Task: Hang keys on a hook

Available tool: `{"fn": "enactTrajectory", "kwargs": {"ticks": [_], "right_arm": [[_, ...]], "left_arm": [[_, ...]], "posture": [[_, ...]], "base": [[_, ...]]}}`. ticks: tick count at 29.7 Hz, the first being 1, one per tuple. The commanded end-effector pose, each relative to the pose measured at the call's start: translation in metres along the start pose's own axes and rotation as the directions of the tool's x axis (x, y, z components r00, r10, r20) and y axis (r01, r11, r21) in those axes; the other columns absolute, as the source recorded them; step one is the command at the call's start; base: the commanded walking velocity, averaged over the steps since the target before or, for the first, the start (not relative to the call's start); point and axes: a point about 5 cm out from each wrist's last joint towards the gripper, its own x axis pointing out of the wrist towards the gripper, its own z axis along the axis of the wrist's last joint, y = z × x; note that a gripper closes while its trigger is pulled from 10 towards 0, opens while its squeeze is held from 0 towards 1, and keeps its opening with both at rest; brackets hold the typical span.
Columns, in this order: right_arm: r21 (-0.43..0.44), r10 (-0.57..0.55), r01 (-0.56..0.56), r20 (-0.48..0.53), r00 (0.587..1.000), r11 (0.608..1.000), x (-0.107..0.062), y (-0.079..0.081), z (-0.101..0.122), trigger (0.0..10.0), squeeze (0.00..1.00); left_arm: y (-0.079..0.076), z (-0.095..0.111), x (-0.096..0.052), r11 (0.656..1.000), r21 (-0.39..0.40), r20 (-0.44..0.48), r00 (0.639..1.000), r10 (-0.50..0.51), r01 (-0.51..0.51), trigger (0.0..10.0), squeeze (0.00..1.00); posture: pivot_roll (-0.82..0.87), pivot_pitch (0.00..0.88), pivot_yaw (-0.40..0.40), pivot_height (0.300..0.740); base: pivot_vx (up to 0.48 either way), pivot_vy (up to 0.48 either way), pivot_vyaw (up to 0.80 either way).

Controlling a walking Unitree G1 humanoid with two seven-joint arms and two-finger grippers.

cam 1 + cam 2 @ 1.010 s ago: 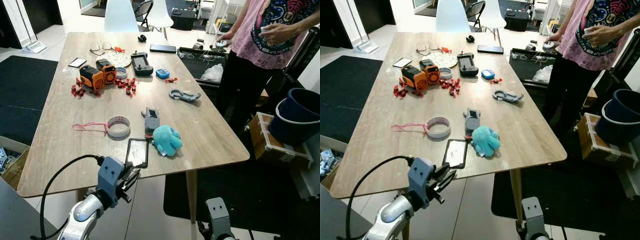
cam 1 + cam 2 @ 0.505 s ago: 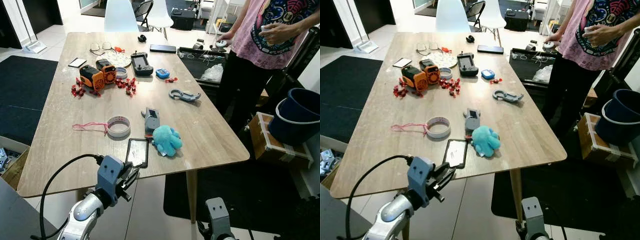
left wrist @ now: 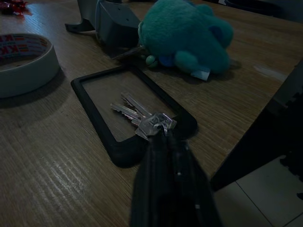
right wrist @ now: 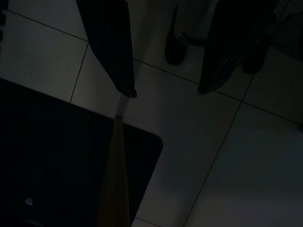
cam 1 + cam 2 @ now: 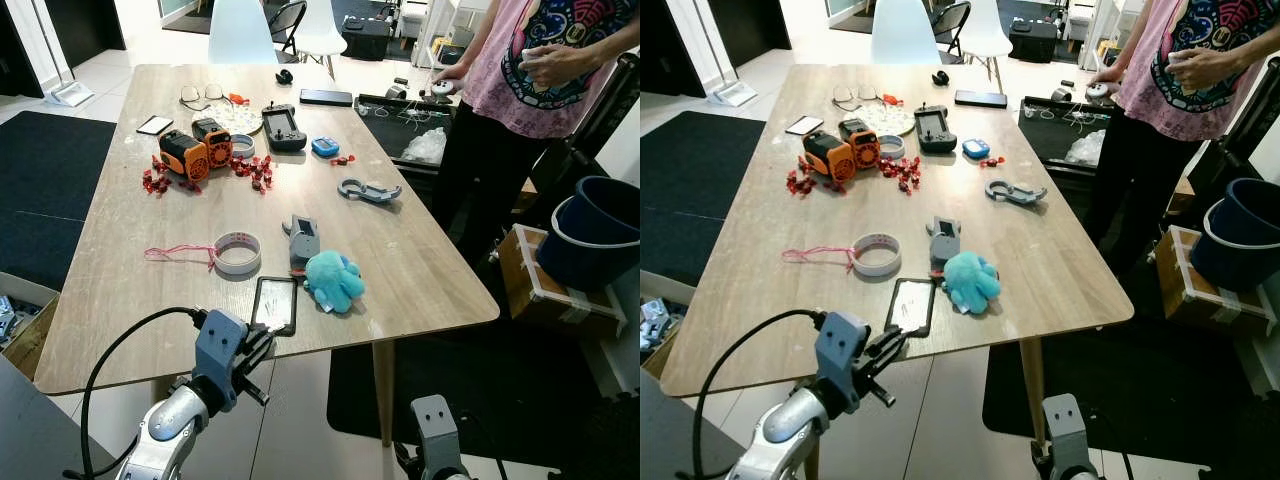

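Wooden table (image 5: 120,270) was seen from the head views, strewn with small things: a roll of tape (image 5: 237,253), a teal plush toy (image 5: 333,280), a grey tool (image 5: 302,240) and orange gadgets (image 5: 196,148) farther back. A black tray (image 5: 274,304) lay near the front edge, just beside the plush toy. The left gripper (image 5: 262,347) was held at that edge, close to the tray. A person (image 5: 530,90) stood at the table's right side. In the left wrist view, the keys (image 3: 144,119) were seen lying inside the tray, with the gripper's fingers (image 3: 165,175) drawn narrow together and their tips at the key ring; whether the ring was actually gripped could not be told. In the dark right wrist view, the right gripper (image 4: 165,91) hung over floor tiles (image 4: 236,156), its fingers spread apart and holding nothing.
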Motion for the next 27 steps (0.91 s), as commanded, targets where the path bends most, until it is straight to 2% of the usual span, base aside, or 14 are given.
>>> {"fn": "enactTrajectory", "kwargs": {"ticks": [1,13,18,20,24,25,27], "right_arm": [[0.012,-0.005,0.006,-0.019,1.0,1.0,-0.003,0.0,-0.007,10.0,0.0],[0.016,-0.005,0.005,-0.018,1.0,1.0,-0.002,0.001,-0.007,10.0,0.0],[0.014,-0.004,0.005,-0.018,1.0,1.0,-0.002,0.001,-0.006,10.0,0.0],[0.013,-0.004,0.004,-0.016,1.0,1.0,-0.002,0.001,-0.005,10.0,0.0],[0.013,-0.003,0.004,-0.014,1.0,1.0,-0.001,0.001,-0.004,10.0,0.0],[0.013,-0.004,0.004,-0.014,1.0,1.0,-0.001,0.001,-0.004,10.0,0.0],[0.013,-0.003,0.003,-0.014,1.0,1.0,-0.001,0.001,-0.004,10.0,0.0]], "left_arm": [[-0.004,0.005,0.003,1.0,-0.016,0.031,0.999,-0.008,0.009,0.0,0.0],[-0.001,0.01,0.003,1.0,-0.025,0.055,0.999,-0.002,0.004,0.0,0.0],[-0.003,0.03,0.002,0.994,-0.058,0.141,0.986,-0.086,0.095,0.0,0.0],[0.001,0.048,0.002,0.99,-0.057,0.197,0.973,-0.118,0.132,0.0,0.0],[0.009,0.064,-0.001,0.987,-0.05,0.235,0.962,-0.14,0.155,0.0,0.0],[0.013,0.07,-0.004,0.984,-0.048,0.244,0.957,-0.154,0.17,0.0,0.0],[0.023,0.086,-0.019,0.964,-0.061,0.262,0.936,-0.235,0.259,0.0,0.0]], "posture": [[0.06,0.091,-0.06,0.74],[0.06,0.092,-0.059,0.74],[0.07,0.091,-0.062,0.74],[0.07,0.09,-0.065,0.74],[0.07,0.09,-0.065,0.74],[0.07,0.09,-0.065,0.74],[0.07,0.09,-0.066,0.74]], "base": [[0.0,0.0,0.0],[0.0,0.0,0.0],[0.0,0.0,0.0],[0.0,0.0,0.0],[0.0,0.0,0.0],[0.0,0.0,0.0],[0.0,0.0,0.0]]}}
